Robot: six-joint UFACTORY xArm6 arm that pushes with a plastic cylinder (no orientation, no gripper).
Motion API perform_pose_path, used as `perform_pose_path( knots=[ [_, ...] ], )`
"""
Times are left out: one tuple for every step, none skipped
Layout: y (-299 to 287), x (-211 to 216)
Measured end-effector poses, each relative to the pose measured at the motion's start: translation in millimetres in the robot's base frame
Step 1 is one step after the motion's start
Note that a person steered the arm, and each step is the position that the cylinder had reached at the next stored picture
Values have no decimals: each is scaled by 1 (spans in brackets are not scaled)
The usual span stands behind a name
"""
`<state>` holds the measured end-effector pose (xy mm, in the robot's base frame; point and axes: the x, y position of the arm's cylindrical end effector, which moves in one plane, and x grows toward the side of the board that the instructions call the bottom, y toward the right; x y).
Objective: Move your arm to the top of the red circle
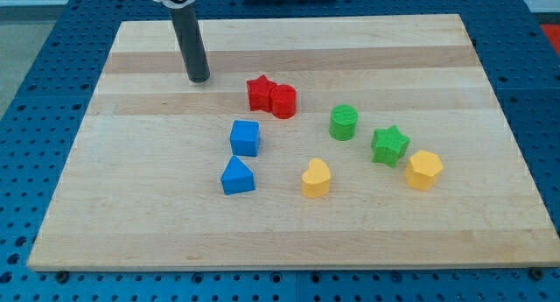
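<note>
One light, rigid red circle (pixel 283 101), mid-frame touching the red star (pixel 259 92), would slide easily; my tip (pixel 199 78), bare rod without claw, sits upper left.

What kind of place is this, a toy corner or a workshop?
Most likely a robotics lab bench. A wooden board lies on a blue table full of mounting holes, and my tip stands up-left of the red circle, among small coloured blocks.

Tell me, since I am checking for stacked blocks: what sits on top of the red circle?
Nothing sits on the red circle block; its top face is bare. The red star block touches its left side. My tip is farther left, apart.
</note>
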<state>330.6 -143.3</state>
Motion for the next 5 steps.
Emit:
perform_pose_path(
  knots=[
    [0, 0],
    [0, -8],
    [0, -5],
    [0, -5],
    [0, -4]
  ],
)
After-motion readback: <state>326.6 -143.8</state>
